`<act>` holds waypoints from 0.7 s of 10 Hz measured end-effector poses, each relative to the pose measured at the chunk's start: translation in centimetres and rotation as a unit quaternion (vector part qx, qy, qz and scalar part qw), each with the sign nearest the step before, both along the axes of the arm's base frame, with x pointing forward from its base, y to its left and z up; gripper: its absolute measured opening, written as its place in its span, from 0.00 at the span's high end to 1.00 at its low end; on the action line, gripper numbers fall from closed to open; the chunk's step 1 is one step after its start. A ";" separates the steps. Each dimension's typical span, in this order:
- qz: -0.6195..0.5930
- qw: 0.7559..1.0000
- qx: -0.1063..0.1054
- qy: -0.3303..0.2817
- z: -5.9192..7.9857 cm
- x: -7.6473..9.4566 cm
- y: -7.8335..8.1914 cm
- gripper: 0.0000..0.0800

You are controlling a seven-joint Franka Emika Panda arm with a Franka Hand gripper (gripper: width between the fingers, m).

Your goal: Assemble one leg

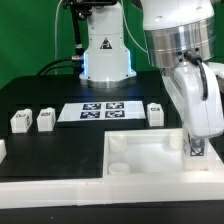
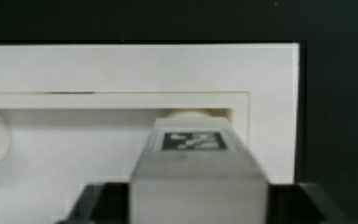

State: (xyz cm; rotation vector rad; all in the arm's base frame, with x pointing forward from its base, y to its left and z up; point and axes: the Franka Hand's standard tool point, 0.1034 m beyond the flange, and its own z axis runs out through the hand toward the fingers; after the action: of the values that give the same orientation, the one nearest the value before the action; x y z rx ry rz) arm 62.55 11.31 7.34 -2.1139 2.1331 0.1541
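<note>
My gripper is shut on a leg, a white rectangular post with a black-and-white tag on its face. I hold it upright over the right-hand near corner of the large white tray as the exterior view shows it. In the wrist view the leg's lower end sits at a round corner socket in the tray. The dark fingers flank the leg on both sides. Three other legs stand on the black table, apart from the tray.
The marker board lies flat on the black table behind the tray. One loose leg stands at the exterior view's right of it, two at the left. The robot base stands at the back.
</note>
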 end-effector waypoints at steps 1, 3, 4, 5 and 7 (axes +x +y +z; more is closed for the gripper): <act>0.027 1.000 -0.001 -0.004 0.0 0.0 0.0 0.40; 0.148 0.989 -0.019 -0.018 -0.4 -0.3 0.9 0.26; 0.208 0.978 -0.024 -0.025 -0.5 -0.4 1.4 0.20; 0.265 0.963 -0.025 -0.034 -0.5 -0.4 1.1 0.19; 0.372 0.927 -0.026 -0.050 -0.5 -0.3 1.0 0.19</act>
State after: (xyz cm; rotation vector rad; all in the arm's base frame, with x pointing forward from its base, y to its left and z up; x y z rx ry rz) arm 62.21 12.30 6.87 -2.7769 1.1896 0.0566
